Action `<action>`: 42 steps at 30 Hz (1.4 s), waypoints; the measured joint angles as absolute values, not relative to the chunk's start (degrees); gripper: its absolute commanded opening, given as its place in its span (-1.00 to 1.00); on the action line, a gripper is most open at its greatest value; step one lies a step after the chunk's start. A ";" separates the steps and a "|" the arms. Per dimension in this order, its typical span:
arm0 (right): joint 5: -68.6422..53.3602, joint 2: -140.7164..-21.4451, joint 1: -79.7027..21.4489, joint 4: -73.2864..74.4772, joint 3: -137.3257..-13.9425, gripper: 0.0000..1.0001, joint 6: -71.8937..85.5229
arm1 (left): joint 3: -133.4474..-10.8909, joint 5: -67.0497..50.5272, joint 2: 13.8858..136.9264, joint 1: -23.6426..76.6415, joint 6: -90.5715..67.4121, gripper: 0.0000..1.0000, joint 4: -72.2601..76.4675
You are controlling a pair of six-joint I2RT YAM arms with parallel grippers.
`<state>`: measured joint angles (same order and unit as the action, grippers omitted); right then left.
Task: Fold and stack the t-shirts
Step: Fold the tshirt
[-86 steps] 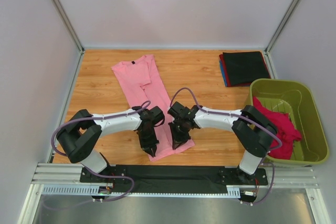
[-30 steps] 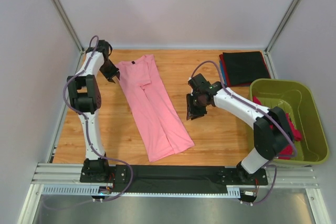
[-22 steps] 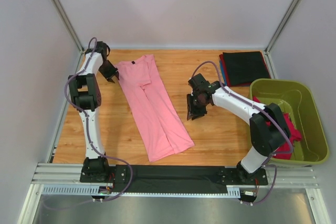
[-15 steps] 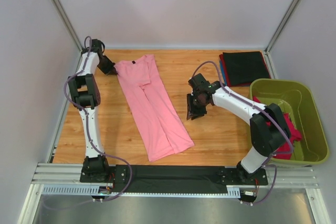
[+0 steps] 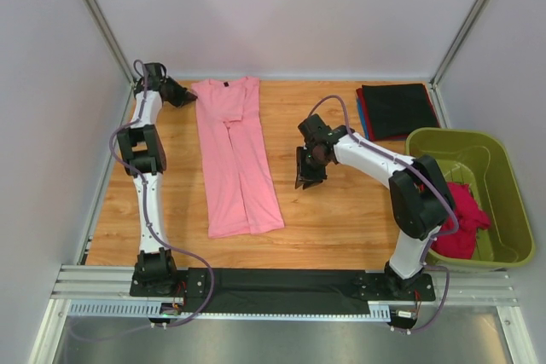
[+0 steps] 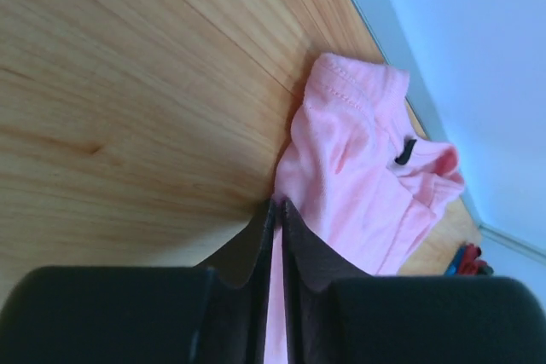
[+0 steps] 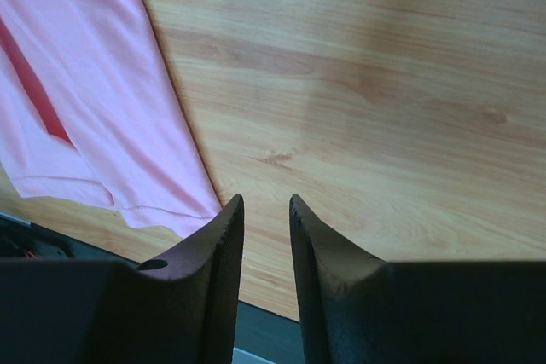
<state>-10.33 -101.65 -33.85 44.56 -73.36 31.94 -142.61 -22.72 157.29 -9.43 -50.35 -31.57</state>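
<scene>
L arm stretched far fwd, nearly straight. L gripper [image 5: 177,92] has jaws pinched tight on the pink t-shirt [image 6: 358,168] edge. R arm bent at elbow, reaching inward – R gripper [image 5: 305,178] tilted down, jaws slightly apart, empty.

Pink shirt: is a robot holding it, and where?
Yes. The left fingers pinch the pink t-shirt at its far-left shoulder edge. The right fingers hold nothing.

One pink t-shirt [image 5: 232,155] partly folded, three folded t-shirts [image 5: 397,110] stacked, one magenta-red t-shirt [image 5: 465,219], one olive tub [image 5: 512,185], two robot arms [image 5: 367,155].
</scene>
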 measured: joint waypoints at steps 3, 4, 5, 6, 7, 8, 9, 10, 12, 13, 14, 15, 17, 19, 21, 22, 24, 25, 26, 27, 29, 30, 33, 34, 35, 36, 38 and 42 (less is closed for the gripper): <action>-11.88 -103.66 -33.82 43.53 -73.67 -0.34 32.49 | -140.51 -25.96 156.94 -9.78 -51.53 -0.32 -28.32; -12.73 -104.14 -33.85 43.31 -73.67 -0.32 32.71 | -137.62 -26.72 155.59 -9.91 -51.48 -0.27 -26.87; -13.47 -104.47 -33.85 43.16 -73.67 -0.28 32.82 | -132.88 -27.33 152.77 -10.11 -51.31 -0.18 -26.09; -14.37 -104.68 -33.85 42.85 -73.67 -0.26 32.99 | -129.93 -27.05 150.54 -10.20 -50.63 -0.07 -26.68; -15.20 -104.79 -33.85 42.46 -73.65 -0.19 33.12 | -124.95 -26.15 146.82 -10.31 -49.28 -0.06 -27.86; -16.05 -104.79 -33.85 41.89 -73.47 -0.17 33.32 | -121.80 -24.86 144.00 -10.44 -48.14 -0.06 -30.28; -16.97 -104.79 -33.85 41.08 -73.08 -0.14 33.63 | -119.81 -23.73 141.95 -10.50 -47.11 -0.06 -32.27; -17.65 -104.79 -33.85 40.45 -72.73 -0.13 33.78 | -117.64 -22.09 139.65 -10.59 -45.84 -0.06 -34.50; -19.40 -104.79 -33.89 38.87 -71.05 -0.12 34.50 | -113.36 -18.72 134.56 -10.76 -43.64 -0.06 -39.55; -20.18 -104.77 -34.00 38.24 -70.04 -0.12 34.79 | -110.28 -17.28 131.39 -10.81 -42.52 -0.04 -41.74; -20.73 -104.77 -34.15 38.04 -69.10 -0.14 34.96 | -107.09 -16.19 127.90 -10.81 -41.43 -0.04 -44.01; -21.10 -104.71 -34.44 37.93 -68.05 -0.14 35.11 | -103.50 -15.49 123.98 -10.68 -40.38 -0.03 -45.63; -21.39 -104.36 -35.24 37.85 -66.06 -0.17 35.16 | -95.24 -14.33 115.44 -10.11 -38.11 0.00 -48.29; -21.74 -103.74 -35.92 37.71 -64.34 -0.18 35.24 | -87.55 -13.63 107.22 -8.27 -36.32 0.03 -50.39; -22.50 -102.72 -36.47 36.97 -62.19 -0.19 35.55 | -76.49 -14.52 97.69 -4.80 -35.53 0.05 -49.30; -22.90 -102.15 -36.62 36.29 -61.04 -0.19 35.75 | -71.59 -15.31 93.78 -3.29 -35.53 0.07 -49.25; -23.57 -101.30 -36.75 35.29 -58.94 -0.19 36.07 | -59.83 -18.00 85.12 1.63 -36.29 0.07 -48.99; -23.86 -101.14 -36.91 34.92 -58.06 -0.19 36.21 | -54.87 -19.42 82.00 4.32 -37.06 0.08 -49.01; -24.21 -101.14 -37.10 34.41 -57.45 -0.18 36.27 | -50.98 -20.62 79.99 6.63 -37.87 0.08 -49.04; -24.49 -101.14 -37.26 33.91 -56.88 -0.18 36.34 | -48.45 -21.43 79.02 8.19 -38.63 0.08 -49.04; -25.26 -101.14 -37.80 33.12 -56.49 -0.18 36.58 | -43.72 -22.20 77.84 11.00 -40.77 0.08 -47.97; -25.41 -101.14 -38.09 32.75 -56.45 -0.18 36.64 | -42.04 -22.26 77.45 12.01 -41.71 0.08 -47.64; -25.89 -101.14 -39.13 31.31 -56.29 -0.18 36.69 | -39.62 -21.32 76.31 12.88 -43.48 0.09 -47.75; -26.02 -101.16 -39.42 30.92 -56.29 -0.18 36.71 | -39.35 -20.82 75.83 12.88 -43.79 0.09 -47.70; -26.11 -101.14 -39.72 30.52 -56.29 -0.18 36.71 | -39.31 -20.27 75.40 12.88 -44.01 0.09 -47.68; -26.15 -101.16 -39.92 30.30 -56.29 -0.18 36.75 | -39.31 -19.86 75.05 12.86 -44.23 0.09 -47.55; -26.17 -101.19 -40.18 30.00 -56.29 -0.18 36.88 | -39.27 -19.18 74.83 12.88 -44.49 0.09 -47.27; -26.63 -102.19 -40.73 29.26 -56.77 -0.19 37.54 | -37.30 -19.03 75.33 12.88 -44.66 0.06 -45.04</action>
